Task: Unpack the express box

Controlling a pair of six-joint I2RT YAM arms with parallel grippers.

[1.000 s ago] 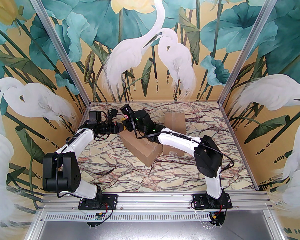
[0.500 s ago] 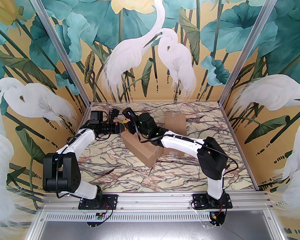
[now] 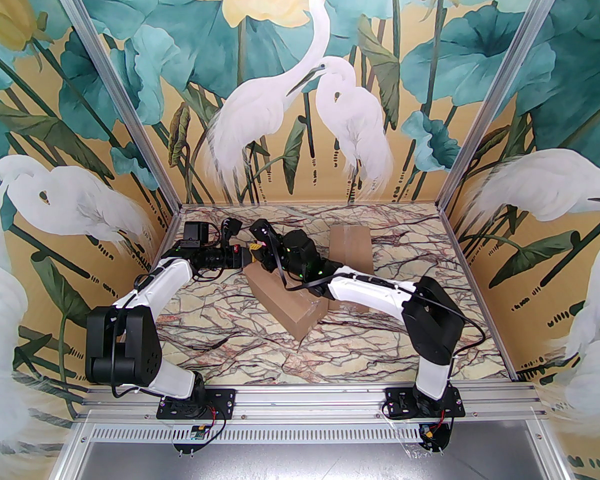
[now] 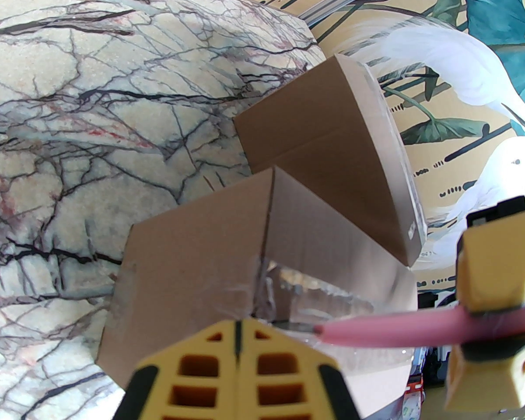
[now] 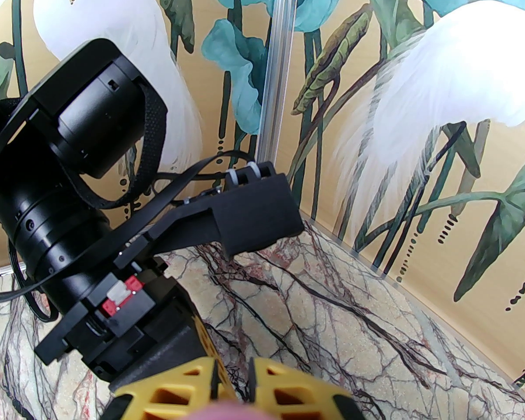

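The box (image 3: 280, 305) sits mid-frame on the worktop (image 3: 230, 338). Left fingers (image 4: 197, 368) are pressed together at its corner, and right fingers (image 4: 494, 269) are clamped on a pink tool (image 4: 376, 333). Light, stiff cardboard under slick tape (image 4: 328, 300), I'd say: steady it by the edges.

Bench (image 3: 230, 338): marble-veined surface. Walls (image 3: 300, 93): egret-and-lotus mural on three sides. Aluminium posts (image 3: 116, 88) at rear corners. Aluminium rail (image 3: 310, 398) along near edge.

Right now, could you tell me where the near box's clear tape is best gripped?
Probably the crinkled stretch of clear tape at the far end of the near box, coming end-on with the left pincer: there it seems lifted off the cardboard, beside the pink tool.
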